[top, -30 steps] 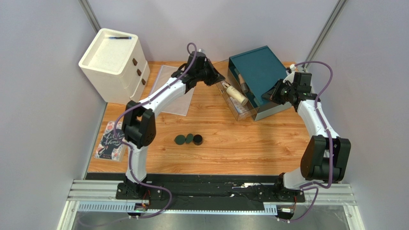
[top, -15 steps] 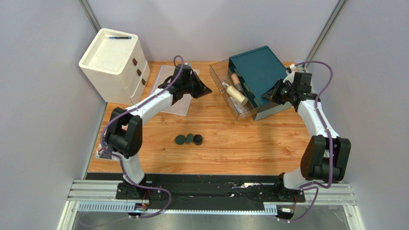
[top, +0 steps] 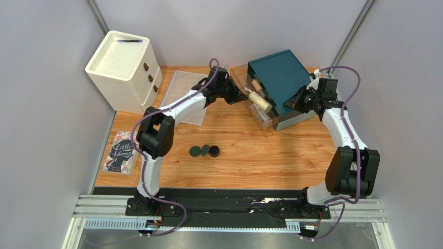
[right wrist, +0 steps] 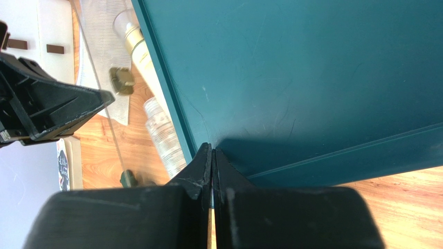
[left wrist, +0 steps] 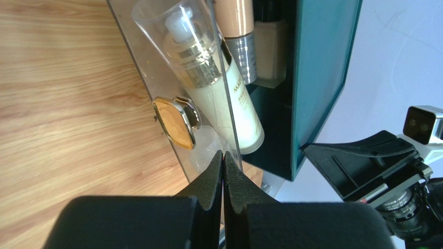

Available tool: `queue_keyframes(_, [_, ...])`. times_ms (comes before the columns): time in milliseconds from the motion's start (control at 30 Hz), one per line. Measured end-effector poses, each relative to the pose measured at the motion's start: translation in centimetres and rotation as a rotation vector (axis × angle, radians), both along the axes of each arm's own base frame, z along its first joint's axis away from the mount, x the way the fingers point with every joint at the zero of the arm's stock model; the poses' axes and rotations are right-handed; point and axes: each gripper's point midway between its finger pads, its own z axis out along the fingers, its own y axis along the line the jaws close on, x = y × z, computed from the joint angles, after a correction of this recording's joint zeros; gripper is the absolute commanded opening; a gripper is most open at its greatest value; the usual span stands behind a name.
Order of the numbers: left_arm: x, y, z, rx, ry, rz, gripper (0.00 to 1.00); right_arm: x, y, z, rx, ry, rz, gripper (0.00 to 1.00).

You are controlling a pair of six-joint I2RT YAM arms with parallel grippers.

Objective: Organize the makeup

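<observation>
On the wooden table (top: pixel 270 161), enclosed by grey walls (top: pixel 234 26), three dark round compacts (top: pixel 204 151) sit mid-table and a cream pump bottle (left wrist: pixel 236 104) lies in the clear drawer (top: pixel 260 118) of the far teal case (top: pixel 278 75), where the left gripper (left wrist: pixel 223 162) and right gripper (right wrist: pixel 212 155) are both clenched, fingertips pressed together.

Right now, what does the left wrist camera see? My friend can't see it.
The left gripper, fingers shut, points at a clear drawer with a gold handle, pulled out of a teal box. A cream bottle lies inside the drawer.
</observation>
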Motion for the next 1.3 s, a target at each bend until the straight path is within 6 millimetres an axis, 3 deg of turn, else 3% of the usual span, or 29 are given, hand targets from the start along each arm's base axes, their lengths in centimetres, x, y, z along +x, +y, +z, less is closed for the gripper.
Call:
queue_keyframes(167, [0.5,-3.4,-0.2,-0.009,0.001,-0.041,0.00,0.0,0.0,0.0,0.000,0.000,0.000,0.00])
queue_keyframes(300, [-0.4,-5.8,-1.5,-0.012,0.035,-0.073,0.00,0.0,0.0,0.0,0.001,0.000,0.000,0.00])
queue_keyframes(567, [-0.8,-9.3,-3.2,-0.037,0.096,-0.100,0.00,0.0,0.0,0.1,0.002,0.000,0.000,0.00])
queue_keyframes(967, [-0.9,-11.0,-2.2,-0.106,0.116,-0.151,0.02,0.0,0.0,0.1,0.003,0.000,0.001,0.00])
queue_keyframes(1100, [-1.0,-10.9,-2.5,-0.098,0.108,-0.158,0.13,0.0,0.0,0.1,0.003,0.000,0.001,0.00])
queue_keyframes(1167, [-1.1,-10.7,-2.8,-0.090,0.097,-0.154,0.31,0.0,0.0,0.1,0.003,0.000,0.001,0.00])
queue_keyframes(1233, [-1.7,-10.2,-3.5,-0.070,0.097,-0.155,0.42,0.0,0.0,0.1,0.003,0.000,0.001,0.00])
queue_keyframes(1300, [-2.2,-9.5,-4.3,-0.046,0.106,-0.146,0.46,0.0,0.0,0.1,0.003,-0.001,0.001,0.00])
